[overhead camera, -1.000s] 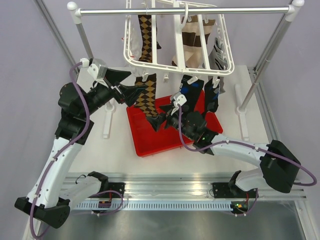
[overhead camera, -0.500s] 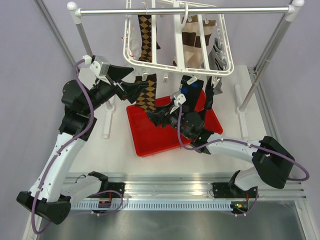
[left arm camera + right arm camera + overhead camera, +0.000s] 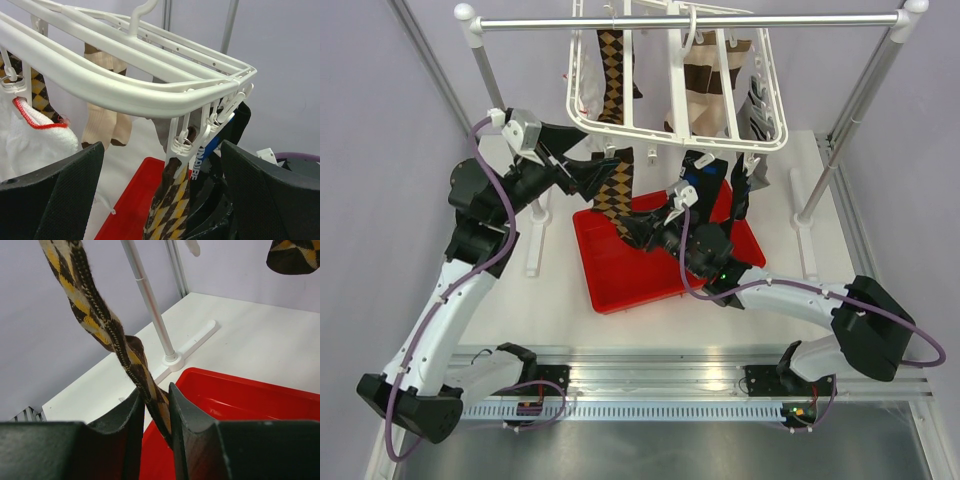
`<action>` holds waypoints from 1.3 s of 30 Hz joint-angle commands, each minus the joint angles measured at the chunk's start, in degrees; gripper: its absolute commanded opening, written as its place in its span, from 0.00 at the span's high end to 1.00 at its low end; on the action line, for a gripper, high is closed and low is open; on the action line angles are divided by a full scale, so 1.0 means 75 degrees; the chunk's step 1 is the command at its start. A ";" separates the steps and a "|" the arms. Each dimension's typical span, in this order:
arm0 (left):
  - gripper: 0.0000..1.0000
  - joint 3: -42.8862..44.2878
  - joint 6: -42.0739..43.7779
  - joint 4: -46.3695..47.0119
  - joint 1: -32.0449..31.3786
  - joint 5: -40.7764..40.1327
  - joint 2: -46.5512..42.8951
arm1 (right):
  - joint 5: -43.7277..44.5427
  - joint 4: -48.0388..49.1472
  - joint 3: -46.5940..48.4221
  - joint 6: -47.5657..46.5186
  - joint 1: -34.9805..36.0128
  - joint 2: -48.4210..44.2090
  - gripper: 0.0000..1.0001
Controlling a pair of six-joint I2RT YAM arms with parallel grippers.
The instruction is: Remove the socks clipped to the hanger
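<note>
My right gripper (image 3: pixel 156 405): clamped on the argyle sock (image 3: pixel 95 310), low on its length, by the red tray (image 3: pixel 250 400).
My left gripper (image 3: pixel 160 200): spread wide (holding nothing), near the clip (image 3: pixel 186 142).
Sock: hanging from the hanger (image 3: pixel 125 85), clipped at its corner.

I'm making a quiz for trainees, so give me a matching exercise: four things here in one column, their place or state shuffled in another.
1 brown-mustard argyle fabric sock
2 red plastic tray
3 left gripper
4 white plastic drying hanger

A hangs from the silver metal rail
B jaws wide open
C pinched by the right gripper
D lies on the white table

Pairs: 1-C, 2-D, 3-B, 4-A
</note>
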 commanded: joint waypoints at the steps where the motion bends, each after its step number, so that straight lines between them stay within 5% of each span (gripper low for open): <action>1: 0.00 -0.0092 0.0075 0.0674 -0.0025 -0.0087 0.0018 | 0.0090 0.0002 0.0085 -0.0030 0.0021 -0.0231 0.70; 22: 0.01 -0.0373 -0.0487 0.1964 -0.0049 0.0099 0.0357 | 0.0172 -0.0526 0.0367 0.0005 -0.0026 -0.0220 0.71; 34: 0.41 -0.0490 -0.0909 0.2293 -0.0107 0.0029 0.0428 | 0.0383 -0.0585 0.0390 0.0076 -0.0038 -0.0220 0.87; 37: 0.61 -0.0479 -0.0921 0.2293 -0.0119 0.0041 0.0440 | 0.0418 -0.0608 0.0425 0.0076 -0.0038 -0.0266 0.93; 39: 0.83 -0.0467 -0.0956 0.2269 -0.0131 0.0006 0.0451 | 0.0453 -0.0678 0.0460 0.0076 -0.0038 -0.0267 0.95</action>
